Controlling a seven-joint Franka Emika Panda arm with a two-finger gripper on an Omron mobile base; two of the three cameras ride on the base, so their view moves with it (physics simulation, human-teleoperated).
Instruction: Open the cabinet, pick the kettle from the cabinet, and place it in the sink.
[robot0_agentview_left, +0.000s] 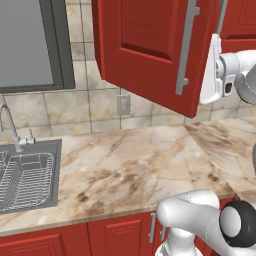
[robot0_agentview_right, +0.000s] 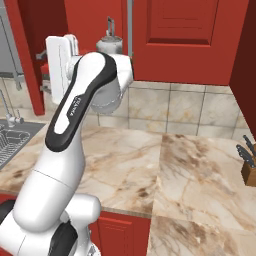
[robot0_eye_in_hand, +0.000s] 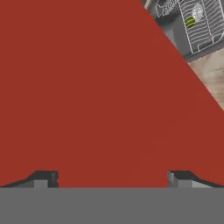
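Handling: kettle (robot0_agentview_right: 109, 44) is rigid, smooth metal, probably light; grasp its arched handle.
Location: on the cabinet (robot0_agentview_left: 150, 45) shelf, behind the open door's edge.
Gripper (robot0_eye_in_hand: 111, 177): jaws apart, holding nothing, facing red panel.
Sink (robot0_agentview_left: 30, 172): counter's left end.

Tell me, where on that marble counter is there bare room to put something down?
The widest bare stretch of the counter runs from the sink rightwards to the corner. Around the corner it is also bare up to the knife block. The sink basin is crowded by a wire dish rack.
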